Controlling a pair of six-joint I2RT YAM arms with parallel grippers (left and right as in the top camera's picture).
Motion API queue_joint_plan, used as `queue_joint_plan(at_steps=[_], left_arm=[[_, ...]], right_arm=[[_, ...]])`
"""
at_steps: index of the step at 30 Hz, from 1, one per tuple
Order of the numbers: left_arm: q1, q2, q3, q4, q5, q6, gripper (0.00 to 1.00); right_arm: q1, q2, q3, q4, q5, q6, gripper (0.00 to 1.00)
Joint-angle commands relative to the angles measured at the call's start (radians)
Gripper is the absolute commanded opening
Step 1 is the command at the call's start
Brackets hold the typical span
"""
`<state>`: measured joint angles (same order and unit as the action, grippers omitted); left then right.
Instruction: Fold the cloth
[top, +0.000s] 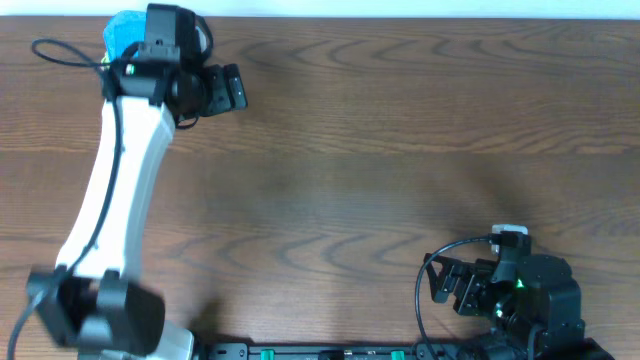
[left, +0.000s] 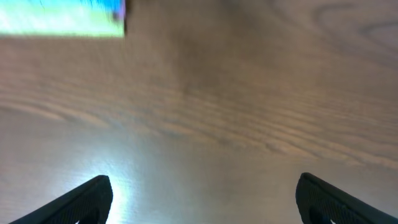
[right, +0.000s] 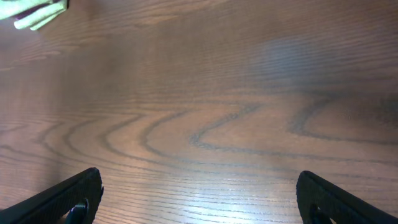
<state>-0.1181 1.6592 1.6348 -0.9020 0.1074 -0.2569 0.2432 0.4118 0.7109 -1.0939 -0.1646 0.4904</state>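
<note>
The sky-blue cloth (top: 121, 34) lies at the far left edge of the table in the overhead view, mostly hidden under my left arm's wrist. My left gripper (top: 226, 88) is open and empty, to the right of the cloth and apart from it. In the left wrist view its fingers (left: 204, 199) are spread wide over bare wood. A blurred blue and green strip (left: 62, 18) shows at the top left there; I cannot tell what it is. My right gripper (top: 441, 283) is open and empty near the front right; its fingers (right: 199, 196) are spread over bare wood.
The wooden table (top: 380, 150) fills the views. A pale object (right: 40, 15) shows at the top left corner of the right wrist view. A black cable (top: 60, 50) loops beside the left arm.
</note>
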Motion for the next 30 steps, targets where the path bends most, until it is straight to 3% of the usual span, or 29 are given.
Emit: queue_joint_plan(at_steps=[1, 7, 13, 21, 30], left_arm=[[-0.013, -0.119, -0.125, 0.064, -0.085, 0.081, 0.95], [-0.013, -0.427, -0.520, 0.278, -0.085, 0.171, 0.95], [-0.010, -0.765, -0.851, 0.335, -0.086, 0.293, 0.95], [0.041, -1.163, -1.164, 0.334, -0.089, 0.306, 0.95], [0.094, -1.408, -1.343, 0.306, -0.090, 0.306, 0.95]], right_arm=[[-0.008, -0.001, -0.003, 0.000, -0.004, 0.010, 0.99], [-0.008, -0.001, -0.003, 0.000, -0.004, 0.010, 0.99], [-0.008, -0.001, -0.003, 0.001, -0.004, 0.010, 0.99], [-0.008, -0.001, -0.003, 0.001, -0.003, 0.010, 0.99], [-0.008, -0.001, -0.004, 0.001, -0.004, 0.010, 0.99]])
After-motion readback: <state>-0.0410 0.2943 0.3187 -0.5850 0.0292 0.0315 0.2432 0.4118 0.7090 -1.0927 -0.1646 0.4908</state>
